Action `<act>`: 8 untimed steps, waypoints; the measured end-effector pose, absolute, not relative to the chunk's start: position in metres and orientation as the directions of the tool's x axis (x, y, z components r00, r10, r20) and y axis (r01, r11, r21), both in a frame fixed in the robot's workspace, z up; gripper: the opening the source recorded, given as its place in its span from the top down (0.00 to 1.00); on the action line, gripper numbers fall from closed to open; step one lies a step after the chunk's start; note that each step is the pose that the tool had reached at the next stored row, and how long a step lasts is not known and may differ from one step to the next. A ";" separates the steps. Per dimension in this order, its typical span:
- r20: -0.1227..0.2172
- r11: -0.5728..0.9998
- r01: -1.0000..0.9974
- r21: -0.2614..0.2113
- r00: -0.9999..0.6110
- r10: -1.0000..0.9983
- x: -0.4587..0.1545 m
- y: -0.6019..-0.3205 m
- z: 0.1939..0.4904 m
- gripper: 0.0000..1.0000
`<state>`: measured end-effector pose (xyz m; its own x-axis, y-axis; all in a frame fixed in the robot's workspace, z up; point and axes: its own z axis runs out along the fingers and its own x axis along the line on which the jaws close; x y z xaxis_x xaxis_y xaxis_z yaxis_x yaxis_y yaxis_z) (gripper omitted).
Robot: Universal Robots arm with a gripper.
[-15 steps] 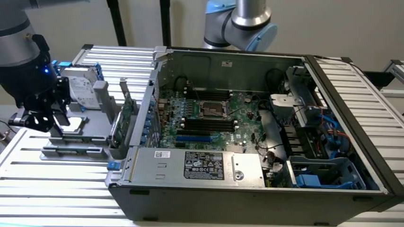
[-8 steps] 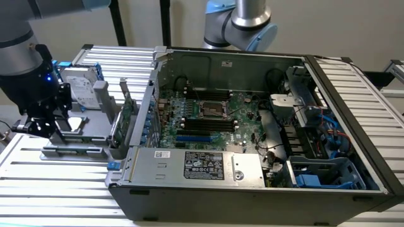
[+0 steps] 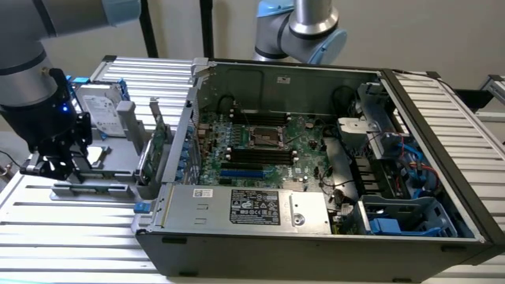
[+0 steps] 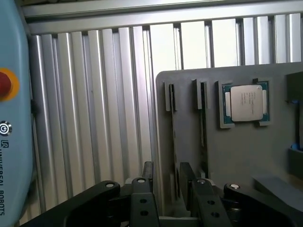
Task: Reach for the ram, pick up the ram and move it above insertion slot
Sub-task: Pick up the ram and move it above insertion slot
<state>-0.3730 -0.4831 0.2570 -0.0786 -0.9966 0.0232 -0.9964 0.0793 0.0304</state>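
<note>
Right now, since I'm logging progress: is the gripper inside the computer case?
No, the gripper hangs over the gray tray outside the computer case, at the exterior view's left.

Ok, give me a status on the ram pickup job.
Done: the reach looks nearly complete; the open gripper hangs over the gray holder, fingers either side of what looks like the edge-on ram. In hand: nothing gripped. Left: gripping, lifting, carrying it above the insertion slot in the computer case.
</note>
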 end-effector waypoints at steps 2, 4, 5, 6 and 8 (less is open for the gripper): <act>0.022 0.077 -0.997 0.031 -0.077 -0.997 -0.373 -0.483 0.253 0.64; 0.021 0.075 -0.997 0.031 -0.075 -0.997 -0.373 -0.483 0.250 0.64; 0.020 0.075 -0.997 0.031 -0.074 -0.997 -0.373 -0.483 0.248 0.64; 0.020 0.074 -0.997 0.031 -0.073 -0.997 -0.373 -0.483 0.246 0.64; 0.019 0.073 -0.997 0.031 -0.072 -0.997 -0.374 -0.484 0.242 0.64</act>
<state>-0.3737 -0.4835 0.2423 -0.0720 -0.9972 0.0192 -0.9969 0.0725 0.0305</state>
